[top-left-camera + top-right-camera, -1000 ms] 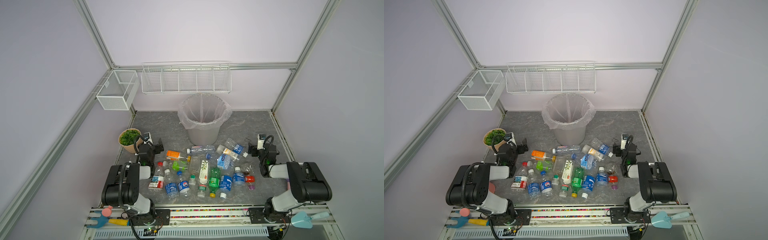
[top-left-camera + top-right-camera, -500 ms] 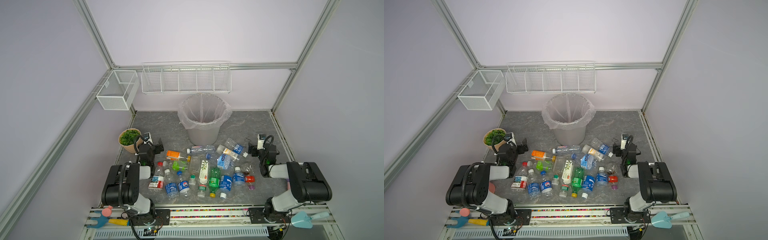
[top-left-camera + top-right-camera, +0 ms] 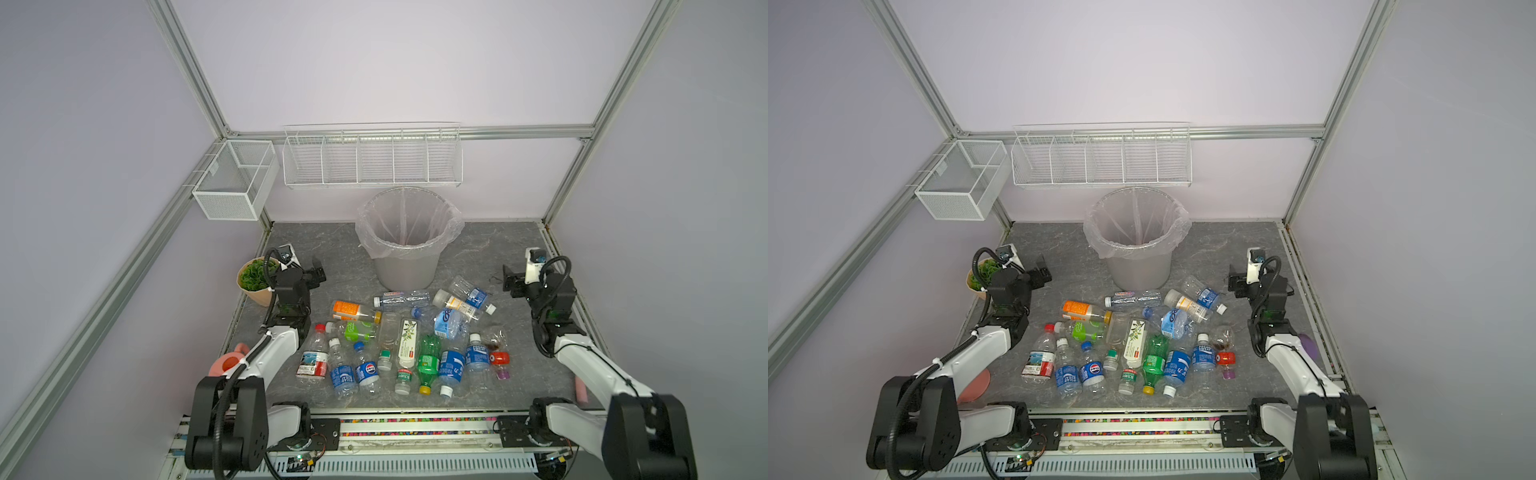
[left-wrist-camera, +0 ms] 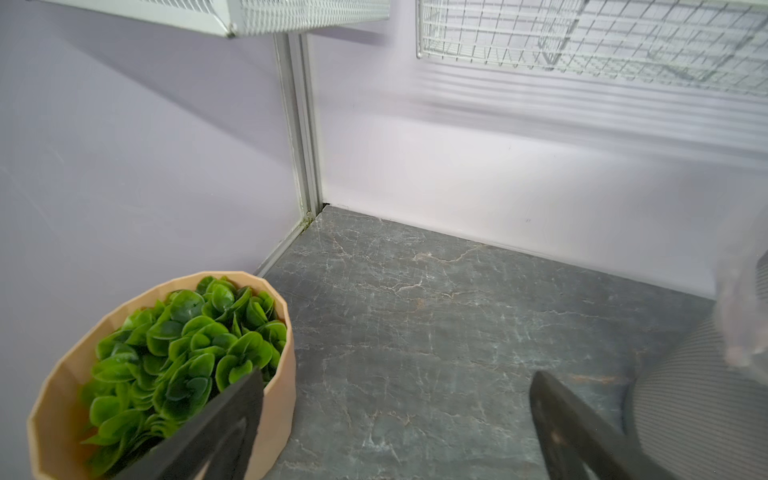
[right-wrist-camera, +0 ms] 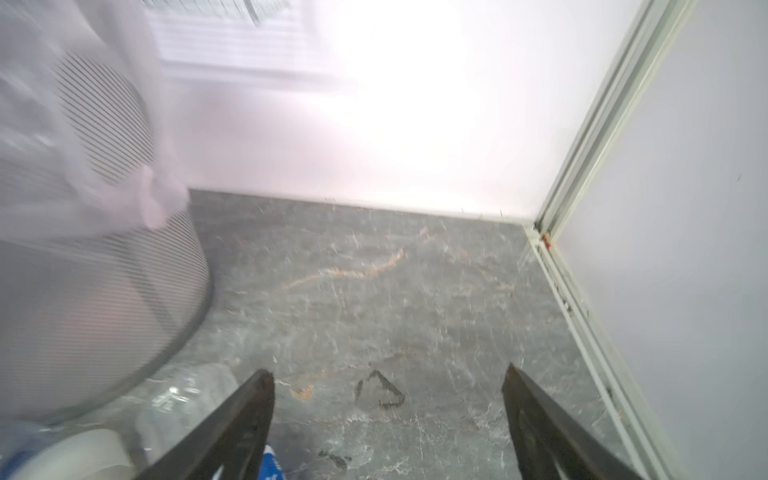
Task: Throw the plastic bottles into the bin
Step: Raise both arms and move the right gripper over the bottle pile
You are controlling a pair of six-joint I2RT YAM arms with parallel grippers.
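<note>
Pale lilac walls enclose a grey marbled tabletop (image 3: 316, 249). At the back centre stands the bin (image 3: 407, 270), upright and lined with a clear bag. The plastic bottles (image 3: 409, 338) lie in a loose heap on the table just in front of the bin, the nearest one close against its base. A tan plant pot (image 3: 254, 286) sits near the left wall. The left gripper (image 3: 316, 274) hangs just beside that pot, jaws spread wide with nothing between them; the right gripper (image 3: 510, 282) hangs right of the heap, jaws likewise apart and holding nothing
</note>
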